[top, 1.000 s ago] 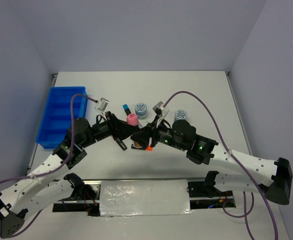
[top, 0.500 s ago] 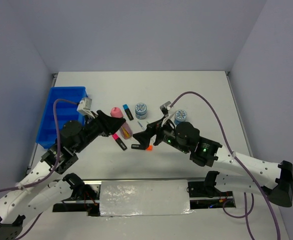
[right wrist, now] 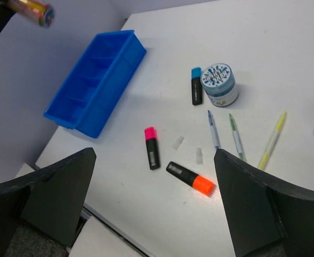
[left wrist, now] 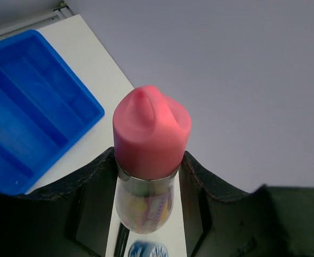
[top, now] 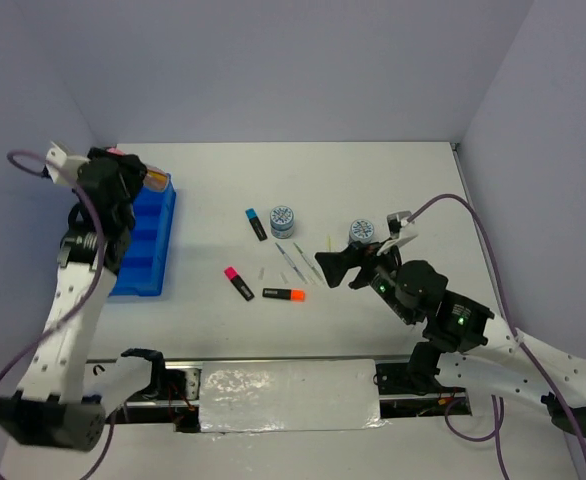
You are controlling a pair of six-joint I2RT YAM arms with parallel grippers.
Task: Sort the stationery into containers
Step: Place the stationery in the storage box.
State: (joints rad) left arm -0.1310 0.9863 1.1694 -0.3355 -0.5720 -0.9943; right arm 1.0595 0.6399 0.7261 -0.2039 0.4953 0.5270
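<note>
Tray: the blue tray (top: 145, 262) hugs the table's (top: 403, 180) left edge, well apart from the pink-capped highlighter (top: 238, 283) mid-table.
Left gripper (left wrist: 147, 179): high near the tray's far end, jaws clamped on the pink tube (left wrist: 151, 131).
Right gripper (top: 333, 266): spread wide, holding nothing, high above the table.

Along the far edge and right side the surface (top: 373, 170) lies bare. Its middle is crowded with highlighters (top: 283, 294), pens (top: 285, 257) and two lidded jars (top: 282, 219). The blue tray (top: 148, 250) lines the left edge.
</note>
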